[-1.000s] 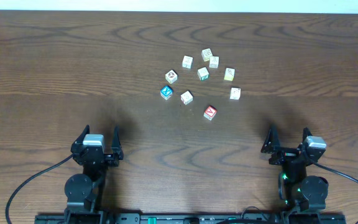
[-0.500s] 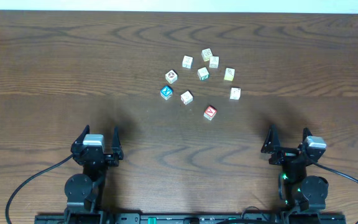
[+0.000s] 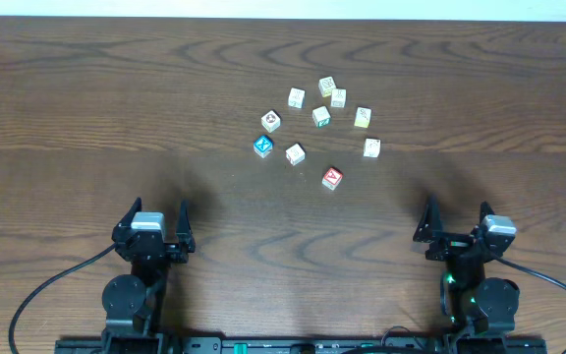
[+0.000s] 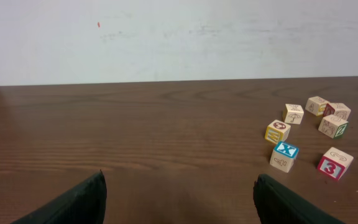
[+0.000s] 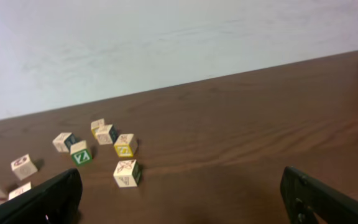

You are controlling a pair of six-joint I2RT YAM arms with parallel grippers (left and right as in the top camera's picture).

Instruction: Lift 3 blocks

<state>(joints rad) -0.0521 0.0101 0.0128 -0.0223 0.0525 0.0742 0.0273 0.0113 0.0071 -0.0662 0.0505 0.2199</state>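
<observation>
Block with red face (image 3: 332, 178) flat on table (image 3: 86, 118), edges skewed.

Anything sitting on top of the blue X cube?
No. The blue cube rests directly on the table, its X face uncovered; nothing is stacked on it. Its bottom face is hidden.

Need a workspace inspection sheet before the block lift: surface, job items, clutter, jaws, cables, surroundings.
Surface: dark wood-grain table, cubes grouped mid-table.
Job's things: red-faced cube nearest the arms; yellow-marked cube and yellowish far cube behind it; all resting on the table, none gripped.
Clutter: blue-faced cube and six other pale cubes in the same loose cluster.
Grippers: left gripper and right gripper at the near edge, jaws open, empty.
Cables: left cable and right cable loop from the arm bases, apart from the cubes.
Surroundings: pale wall; nothing else seen.
</observation>
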